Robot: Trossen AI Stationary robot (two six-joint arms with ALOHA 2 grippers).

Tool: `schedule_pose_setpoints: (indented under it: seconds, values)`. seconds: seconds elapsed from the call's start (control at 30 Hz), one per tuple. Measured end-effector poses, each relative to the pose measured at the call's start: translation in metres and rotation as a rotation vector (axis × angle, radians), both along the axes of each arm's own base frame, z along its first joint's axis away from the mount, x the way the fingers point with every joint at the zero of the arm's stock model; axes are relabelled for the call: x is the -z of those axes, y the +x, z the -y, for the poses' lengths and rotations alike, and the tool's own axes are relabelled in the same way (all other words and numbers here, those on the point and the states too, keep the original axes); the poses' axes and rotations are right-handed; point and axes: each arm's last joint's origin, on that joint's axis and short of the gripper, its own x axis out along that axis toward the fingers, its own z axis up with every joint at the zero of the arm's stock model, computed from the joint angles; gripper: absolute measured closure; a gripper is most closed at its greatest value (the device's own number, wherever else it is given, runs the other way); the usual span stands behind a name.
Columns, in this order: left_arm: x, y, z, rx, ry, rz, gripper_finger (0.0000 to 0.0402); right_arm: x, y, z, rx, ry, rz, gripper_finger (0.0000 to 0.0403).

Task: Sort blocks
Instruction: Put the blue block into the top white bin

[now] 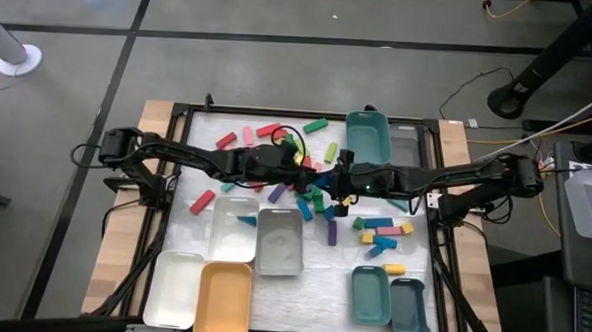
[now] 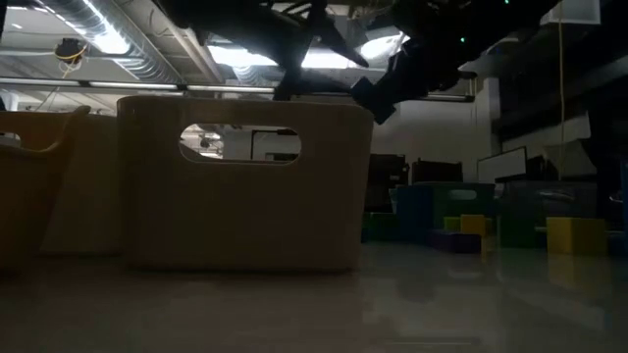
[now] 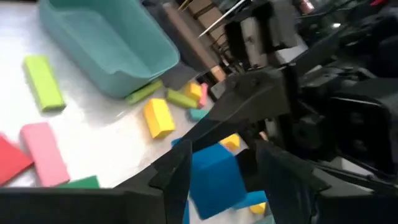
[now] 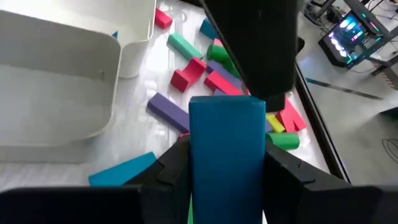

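My two grippers meet over the middle of the table, above a heap of loose coloured blocks [image 1: 319, 202]. My right gripper [image 1: 337, 180] [image 4: 227, 155] is shut on a blue block [image 4: 227, 143] that sticks out ahead of its fingers. My left gripper [image 1: 314, 173] [image 3: 224, 168] faces it, open, with its fingers on either side of the same blue block [image 3: 214, 177]. A narrow gap shows beside one left finger [image 3: 273, 177]. More blocks lie scattered toward the far left [image 1: 267, 133] and the right [image 1: 383, 230]. My right gripper pinches the blue block's two long sides [image 4: 198, 165] between its two fingers, at the end nearer its wrist. It comes from the table's right, slanting down, and the block lies along the fingers. The block is lifted clear of the table. My left gripper: I cannot tell whether it touches the block.
A teal tray [image 1: 369, 134] stands at the far edge. A white tray [image 1: 235, 228] and a grey tray [image 1: 280, 240] sit left of centre. At the near edge are a white tray [image 1: 174, 289], an orange tray [image 1: 223, 301] and two teal-grey trays [image 1: 370, 294] [image 1: 410, 306].
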Motion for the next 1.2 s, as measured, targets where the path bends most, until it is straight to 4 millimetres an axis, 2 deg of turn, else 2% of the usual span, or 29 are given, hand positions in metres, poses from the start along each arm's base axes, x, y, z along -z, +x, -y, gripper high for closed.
schedule_pose_setpoints:
  seconds: [0.37, 1.2]
  values:
    - [0.0047, -0.0016, 0.0008, 0.0, -0.012, -0.049, 0.0233, 0.001, 0.0017, 0.0028, 0.099, -0.026, 0.016, 0.0263]
    - [-0.0002, -0.0005, -0.0025, -0.083, 0.014, 0.003, 0.0233, -0.0041, 0.0038, 0.0028, 0.099, -0.02, 0.073, 0.0263]
